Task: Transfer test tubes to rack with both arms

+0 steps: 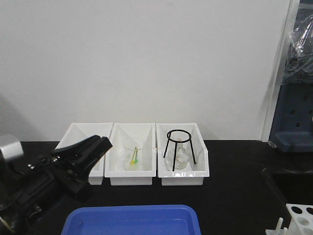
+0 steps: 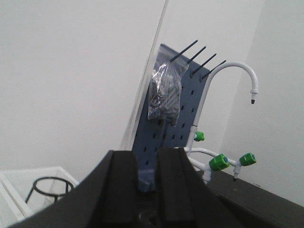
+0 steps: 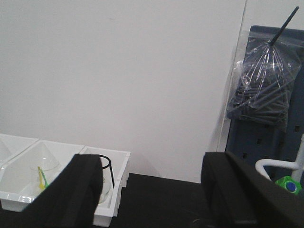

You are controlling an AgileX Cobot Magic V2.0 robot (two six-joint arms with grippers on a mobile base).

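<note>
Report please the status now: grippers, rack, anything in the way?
Left gripper nearly closed, empty. Right gripper open, empty. Rack at front right edge, no test tubes seen in its visible holes. Blue tray in front centre.

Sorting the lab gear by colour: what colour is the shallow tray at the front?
Blue; the tray shows best in the exterior front-facing view.

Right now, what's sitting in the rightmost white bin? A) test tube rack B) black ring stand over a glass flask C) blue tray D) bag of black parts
B: in the front view, the black ring stand straddles a clear flask inside the rightmost white bin.
</note>
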